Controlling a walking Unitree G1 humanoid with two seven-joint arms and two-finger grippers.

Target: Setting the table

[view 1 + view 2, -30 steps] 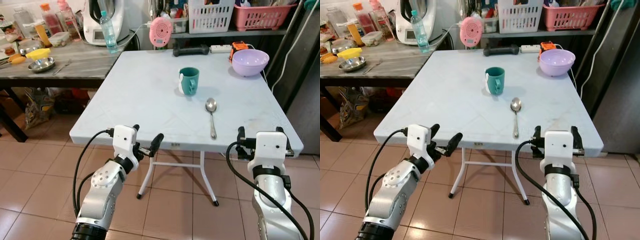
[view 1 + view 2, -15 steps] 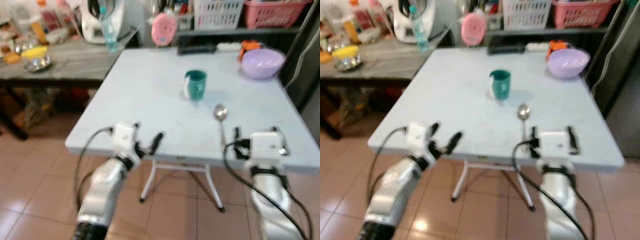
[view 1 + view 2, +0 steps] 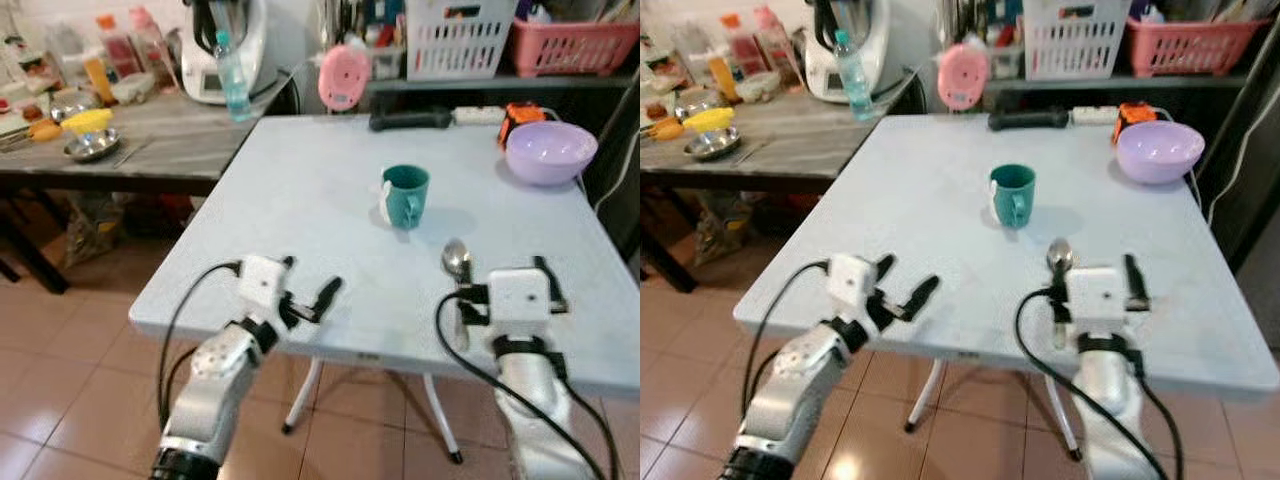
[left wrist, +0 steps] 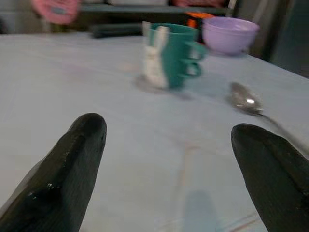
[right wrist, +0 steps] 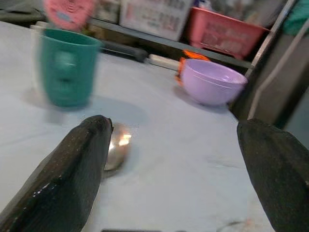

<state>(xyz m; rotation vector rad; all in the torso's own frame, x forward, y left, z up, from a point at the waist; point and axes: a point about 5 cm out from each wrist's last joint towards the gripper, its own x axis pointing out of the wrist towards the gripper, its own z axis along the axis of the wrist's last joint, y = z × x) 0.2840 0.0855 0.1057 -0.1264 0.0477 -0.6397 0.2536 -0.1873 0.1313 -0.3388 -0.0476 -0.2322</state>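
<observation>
A teal mug (image 3: 404,193) stands upright mid-table on the pale square table (image 3: 300,200). A metal spoon (image 3: 456,260) lies in front of it, handle toward me and partly hidden by my right arm. A lilac bowl (image 3: 551,152) sits at the far right corner. My left gripper (image 3: 308,278) hovers open over the near table edge, left of the spoon; the left wrist view has its fingertips (image 4: 89,126) wide apart with the mug (image 4: 166,55) ahead. My right gripper (image 3: 505,281) is open just above the spoon's handle, the spoon bowl (image 5: 116,149) beside one finger.
A wooden side table (image 3: 150,150) at the left holds bottles, a metal dish (image 3: 90,146) and a white appliance. A water bottle (image 3: 232,80) stands there too, and a pink round object (image 3: 344,77) is behind the pale table. Baskets (image 3: 458,40) sit on a shelf behind. Tiled floor lies below.
The camera has moved closer to the table. Both grippers, which hung before the table's front edge, are now over its near part. Mug, spoon and bowl have not moved.
</observation>
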